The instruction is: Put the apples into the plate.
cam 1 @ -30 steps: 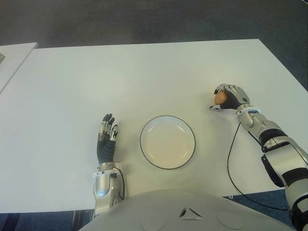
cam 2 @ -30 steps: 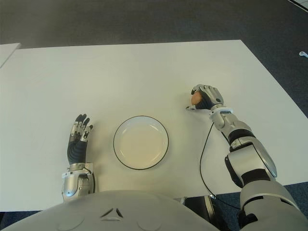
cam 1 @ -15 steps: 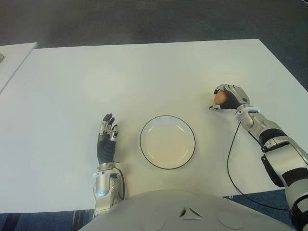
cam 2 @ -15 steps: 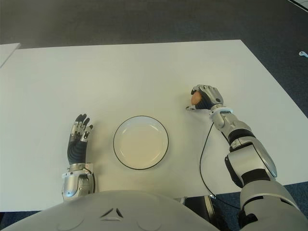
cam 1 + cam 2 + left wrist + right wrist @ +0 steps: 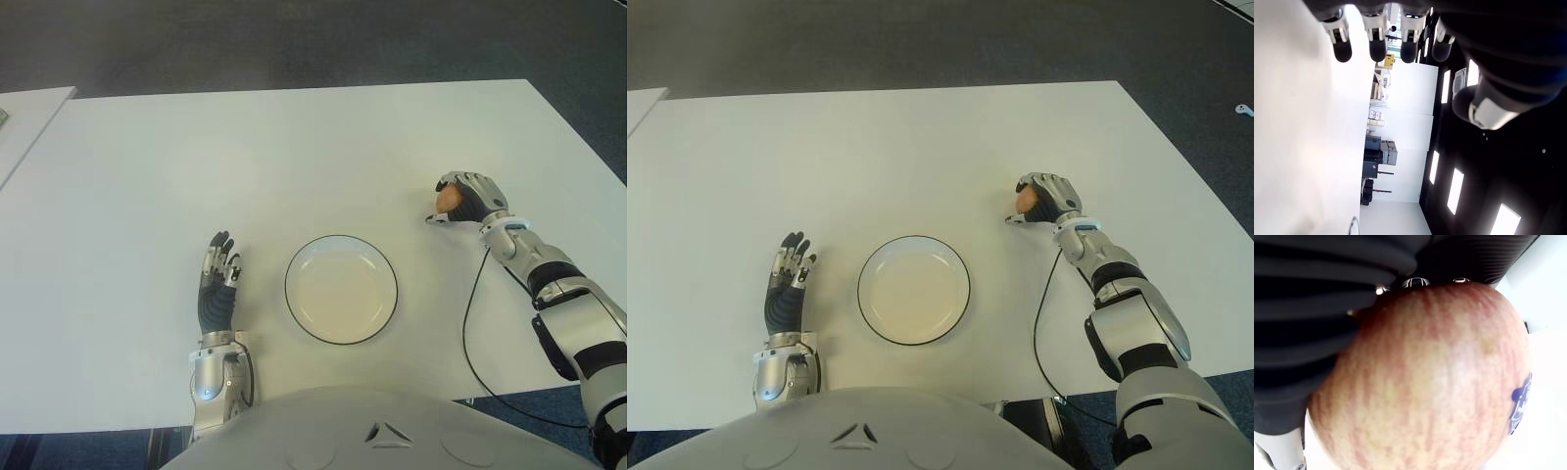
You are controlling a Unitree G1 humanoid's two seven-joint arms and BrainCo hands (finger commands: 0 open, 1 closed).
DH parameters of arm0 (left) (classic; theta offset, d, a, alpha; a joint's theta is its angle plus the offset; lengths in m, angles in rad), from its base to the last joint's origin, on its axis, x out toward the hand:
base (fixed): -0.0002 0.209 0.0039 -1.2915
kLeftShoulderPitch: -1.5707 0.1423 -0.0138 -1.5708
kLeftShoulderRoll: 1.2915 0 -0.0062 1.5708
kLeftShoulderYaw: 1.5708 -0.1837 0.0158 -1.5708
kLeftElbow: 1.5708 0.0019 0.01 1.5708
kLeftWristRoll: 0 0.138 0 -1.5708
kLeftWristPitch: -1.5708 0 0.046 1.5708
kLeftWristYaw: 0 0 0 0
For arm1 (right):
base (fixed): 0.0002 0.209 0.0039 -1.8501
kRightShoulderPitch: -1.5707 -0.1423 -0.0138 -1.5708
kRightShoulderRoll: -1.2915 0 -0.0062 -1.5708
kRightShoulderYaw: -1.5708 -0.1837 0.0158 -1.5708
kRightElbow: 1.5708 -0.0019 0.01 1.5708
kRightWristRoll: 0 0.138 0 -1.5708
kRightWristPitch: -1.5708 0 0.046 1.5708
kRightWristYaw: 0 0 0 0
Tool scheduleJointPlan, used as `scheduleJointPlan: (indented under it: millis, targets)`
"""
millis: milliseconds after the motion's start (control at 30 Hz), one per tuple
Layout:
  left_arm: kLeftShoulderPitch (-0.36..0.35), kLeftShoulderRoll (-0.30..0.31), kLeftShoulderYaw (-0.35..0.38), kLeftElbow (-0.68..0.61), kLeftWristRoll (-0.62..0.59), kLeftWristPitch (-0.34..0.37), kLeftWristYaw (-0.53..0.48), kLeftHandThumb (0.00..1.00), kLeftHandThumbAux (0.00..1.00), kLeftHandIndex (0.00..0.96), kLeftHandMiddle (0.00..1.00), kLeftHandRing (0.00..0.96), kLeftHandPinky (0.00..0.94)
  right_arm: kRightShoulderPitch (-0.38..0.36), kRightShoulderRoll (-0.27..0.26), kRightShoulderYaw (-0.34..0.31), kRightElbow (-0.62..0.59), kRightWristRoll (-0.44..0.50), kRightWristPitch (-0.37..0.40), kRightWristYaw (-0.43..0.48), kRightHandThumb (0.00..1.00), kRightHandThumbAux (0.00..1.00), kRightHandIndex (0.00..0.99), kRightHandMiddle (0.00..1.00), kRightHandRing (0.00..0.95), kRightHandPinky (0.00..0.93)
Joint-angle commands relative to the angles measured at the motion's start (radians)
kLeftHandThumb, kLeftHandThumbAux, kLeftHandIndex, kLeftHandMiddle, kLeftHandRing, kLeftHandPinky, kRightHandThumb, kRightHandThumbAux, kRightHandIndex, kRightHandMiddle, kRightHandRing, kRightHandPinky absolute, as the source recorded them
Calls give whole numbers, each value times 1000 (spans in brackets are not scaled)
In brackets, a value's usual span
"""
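Observation:
A red-and-yellow streaked apple (image 5: 447,199) with a small blue sticker (image 5: 1520,401) sits in my right hand (image 5: 464,199), whose fingers (image 5: 1308,298) curl over it, low at the white table (image 5: 294,157) on the right. The apple (image 5: 1425,382) fills the right wrist view. An empty white plate (image 5: 341,289) with a dark rim lies in the middle near the front edge, well to the left of that hand. My left hand (image 5: 217,284) shows just left of the plate, fingers (image 5: 1376,46) stretched out and holding nothing.
A black cable (image 5: 472,323) runs from my right wrist toward the table's front edge. Another white table (image 5: 24,122) shows at the far left. Dark carpet (image 5: 294,39) lies beyond the far edge.

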State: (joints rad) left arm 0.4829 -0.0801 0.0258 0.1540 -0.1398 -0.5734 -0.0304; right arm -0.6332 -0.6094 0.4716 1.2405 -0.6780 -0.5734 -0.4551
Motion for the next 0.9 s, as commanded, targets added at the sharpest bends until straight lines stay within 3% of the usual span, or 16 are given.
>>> scheduleJointPlan:
  millis: [33,900]
  targets:
    - [34,-2,10,47,-13,51,-11,201,510,19,0,0,0,34,9,5,10,-2,-6,21,706,717,440,894,858,844]
    - [36,8,10,36,-3,75,-8,177,518,13,0,0,0,35,8,-1,7,1,-4,41,706,717,440,890,856,844]
